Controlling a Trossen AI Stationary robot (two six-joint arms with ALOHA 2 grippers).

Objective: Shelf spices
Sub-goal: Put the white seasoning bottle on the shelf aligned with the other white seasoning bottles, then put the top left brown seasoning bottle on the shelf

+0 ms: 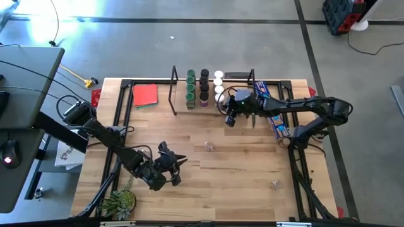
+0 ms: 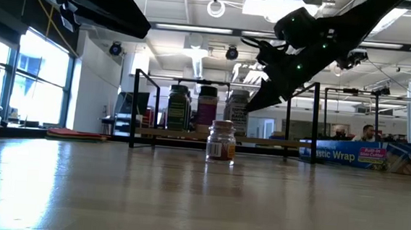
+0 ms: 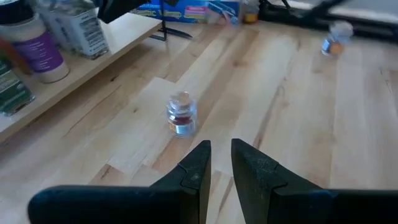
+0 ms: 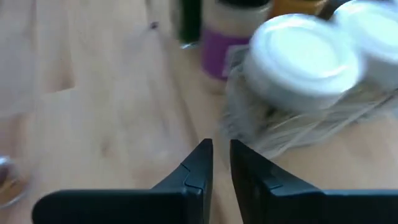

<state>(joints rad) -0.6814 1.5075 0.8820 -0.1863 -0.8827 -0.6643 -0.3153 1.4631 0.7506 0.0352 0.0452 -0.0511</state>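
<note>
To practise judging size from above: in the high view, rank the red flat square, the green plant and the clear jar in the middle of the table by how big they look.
1. Red flat square, largest.
2. Green plant, looks about as large; its ragged outline makes this unsure.
3. Clear jar, clearly smallest.

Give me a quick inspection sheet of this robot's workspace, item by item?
Surface: light-wood table, mostly bare.
Job's things: shelf at the far edge holding rows of spice jars; one loose jar mid-table, another near the right front.
Clutter: red flat square, blue packet, small plant.
Grippers: left gripper shut, empty, facing the mid-table jar; right gripper shut, empty, beside the white-lidded jars.
Cables: yellow and dark cords on the floor.
Surroundings: desk at left; people far behind.
</note>
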